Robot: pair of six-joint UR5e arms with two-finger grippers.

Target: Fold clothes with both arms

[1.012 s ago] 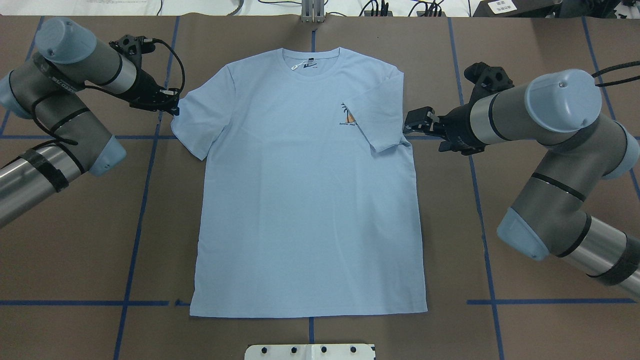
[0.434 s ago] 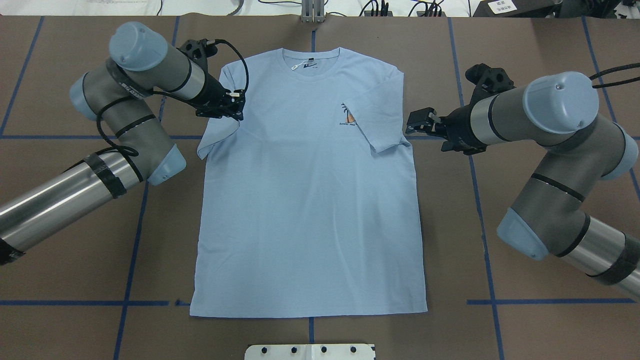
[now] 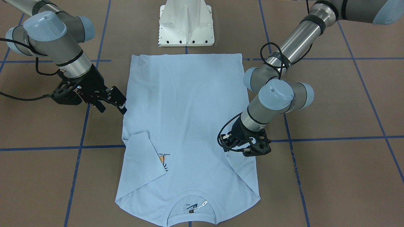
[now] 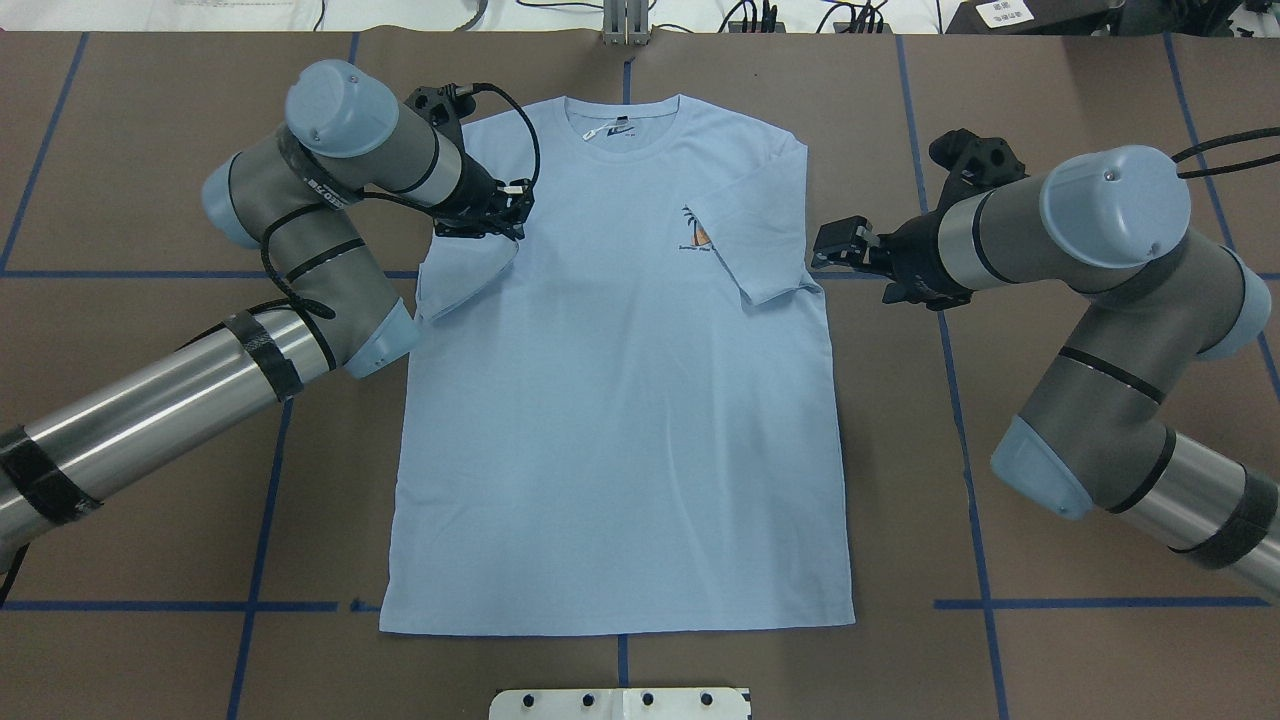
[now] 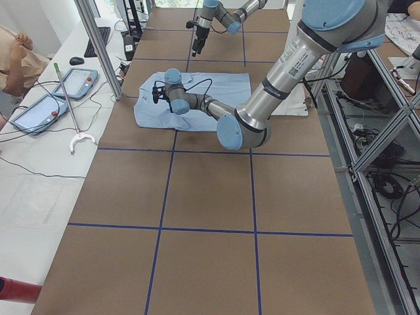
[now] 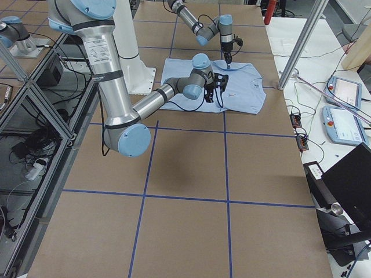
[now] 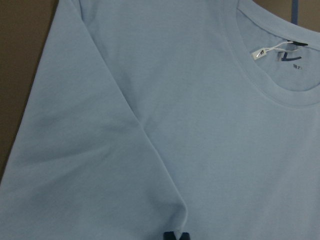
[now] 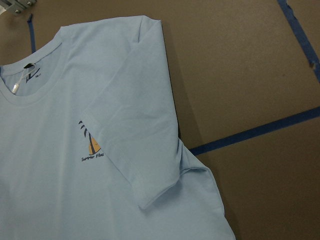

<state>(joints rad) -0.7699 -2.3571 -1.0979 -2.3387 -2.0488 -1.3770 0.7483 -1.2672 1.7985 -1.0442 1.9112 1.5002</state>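
Note:
The pale blue T-shirt (image 4: 620,420) lies flat on the brown table, neck at the far edge, and also shows in the front view (image 3: 186,104). Its sleeve (image 4: 765,250) on my right side lies folded inward over part of the palm-tree print (image 4: 697,235). My left gripper (image 4: 513,222) is shut on the other sleeve (image 4: 460,275) and holds it lifted over the shirt's chest; in the left wrist view the fingertips (image 7: 175,236) pinch the fabric. My right gripper (image 4: 825,245) is open and empty just beside the folded sleeve, at the shirt's edge (image 3: 121,104).
The white pedestal base (image 3: 186,22) stands at the shirt's hem side. Blue tape lines (image 4: 270,420) cross the table. A metal post (image 4: 625,20) stands beyond the collar. Tablets (image 5: 39,108) lie on a side bench.
My left arm has swept right, carrying the sleeve from outside the shirt inward over the chest. The right arm has barely moved.

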